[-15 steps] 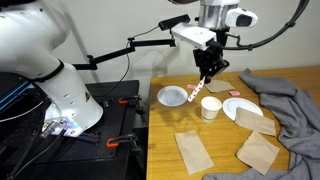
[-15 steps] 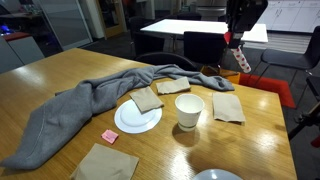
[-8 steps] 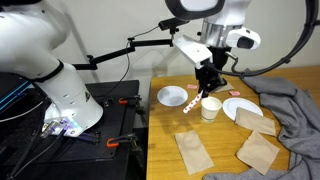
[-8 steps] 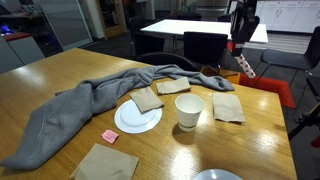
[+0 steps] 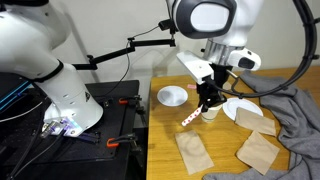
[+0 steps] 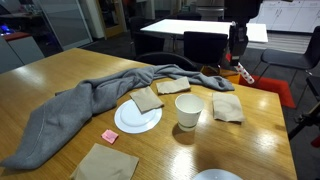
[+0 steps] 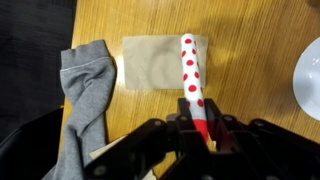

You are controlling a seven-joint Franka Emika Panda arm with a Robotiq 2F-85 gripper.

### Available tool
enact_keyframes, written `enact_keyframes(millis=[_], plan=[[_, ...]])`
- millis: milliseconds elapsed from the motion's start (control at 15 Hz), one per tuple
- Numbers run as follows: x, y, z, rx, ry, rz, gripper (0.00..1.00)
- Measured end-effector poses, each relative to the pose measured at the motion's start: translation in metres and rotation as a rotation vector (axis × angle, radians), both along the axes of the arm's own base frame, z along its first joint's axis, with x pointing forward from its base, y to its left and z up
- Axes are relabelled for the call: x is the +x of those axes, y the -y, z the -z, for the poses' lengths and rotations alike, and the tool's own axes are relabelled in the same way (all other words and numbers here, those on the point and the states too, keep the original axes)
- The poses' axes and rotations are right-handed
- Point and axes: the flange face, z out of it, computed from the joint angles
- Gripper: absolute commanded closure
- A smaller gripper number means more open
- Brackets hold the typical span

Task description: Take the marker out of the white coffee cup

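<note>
The marker (image 7: 189, 72), a thick white stick with red dots, is clamped between my gripper's (image 7: 200, 126) jaws and sticks out over the wooden table. In an exterior view the gripper (image 5: 205, 101) hangs well above the table, hiding part of the white coffee cup (image 5: 213, 111), with the marker (image 5: 189, 117) slanting down past the cup's side. In an exterior view the gripper (image 6: 237, 62) holds the marker (image 6: 244, 73) above the table's far edge, well behind the cup (image 6: 189, 111). The marker is outside the cup.
A brown napkin (image 7: 160, 62) lies under the marker's tip. A grey cloth (image 6: 90, 105) sprawls across the table. White plates (image 5: 173, 96) (image 6: 130, 122), one bearing a napkin (image 6: 147, 99), further napkins (image 5: 194, 151) and a small pink piece (image 6: 110, 136) lie around.
My gripper has come down towards the table with the marker in it, ending still well above the cup's height. The cup and the other things have not moved.
</note>
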Motion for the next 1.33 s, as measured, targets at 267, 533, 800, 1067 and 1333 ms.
enact_keyframes(millis=[267, 533, 800, 1067, 1333], plan=[[0.006, 0.020, 0.014, -0.047, -0.019, 0.048, 0.95], [0.013, 0.039, 0.033, -0.060, -0.043, 0.077, 0.95], [0.022, 0.048, 0.057, -0.068, -0.072, 0.084, 0.95], [0.034, 0.052, 0.081, -0.082, -0.081, 0.064, 0.95], [0.044, 0.056, 0.107, -0.085, -0.085, 0.042, 0.95]])
